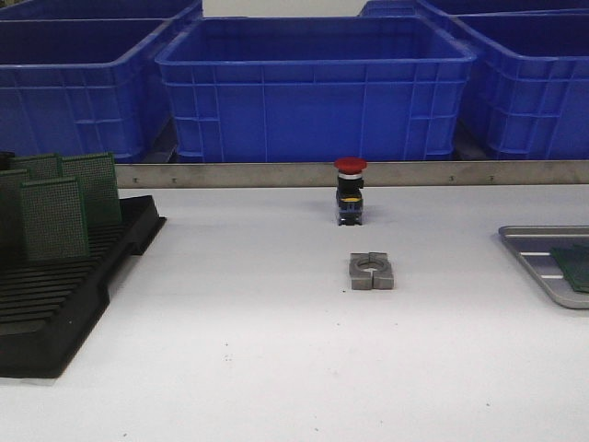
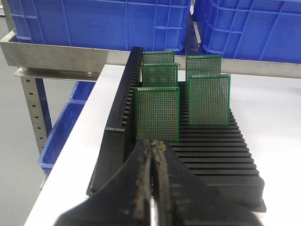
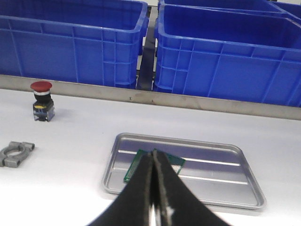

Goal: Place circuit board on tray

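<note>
With both grippers' jaws closed on nothing, the left gripper (image 2: 153, 155) could easily get knocked into the nearest green perforated circuit board (image 2: 156, 114) in the black slotted plastic rack (image 2: 211, 155), at 9 o'clock from the flat silver-grey ridged metal tray (image 1: 534, 241).

no readable text, labels, brands or numbers on any surface, push-button label too small

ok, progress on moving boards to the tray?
Done: one circuit board lies flat in the tray. In hand: nothing; left gripper and right gripper are both shut and empty. Left: five boards stand in the black rack.
</note>
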{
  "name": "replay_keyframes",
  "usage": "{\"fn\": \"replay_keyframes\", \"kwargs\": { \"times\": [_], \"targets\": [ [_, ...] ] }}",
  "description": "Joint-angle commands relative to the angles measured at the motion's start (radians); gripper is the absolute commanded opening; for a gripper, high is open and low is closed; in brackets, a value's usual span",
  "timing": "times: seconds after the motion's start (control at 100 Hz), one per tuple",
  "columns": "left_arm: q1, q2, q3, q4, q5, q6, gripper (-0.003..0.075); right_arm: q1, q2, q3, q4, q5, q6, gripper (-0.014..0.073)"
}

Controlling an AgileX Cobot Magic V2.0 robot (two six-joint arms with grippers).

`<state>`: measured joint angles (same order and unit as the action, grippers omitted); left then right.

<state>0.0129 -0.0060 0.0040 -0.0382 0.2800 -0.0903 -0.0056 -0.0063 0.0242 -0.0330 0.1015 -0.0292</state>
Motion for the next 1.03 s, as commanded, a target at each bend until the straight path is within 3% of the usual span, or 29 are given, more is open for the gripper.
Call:
{"fn": "replay_keyframes", "kwargs": {
  "times": [0.0, 0.22, 1.02],
  "targets": [
    [-0.009, -0.027, 0.019, -0.007, -0.079, -0.004, -0.0020, -0.001, -0.026, 0.003, -0.047, -0.053, 0.029, -0.0060],
    [-0.009, -0.027, 0.019, -0.007, -0.079, -0.004, -0.0020, -0.001, -0.027, 0.003, -0.047, -0.114, 0.029, -0.0060],
    [-0.009, -0.027, 0.019, -0.007, -0.079, -0.004, -0.0020, -0.001, -0.026, 0.003, -0.047, -0.111, 0.029, -0.0060]
  ]
}}
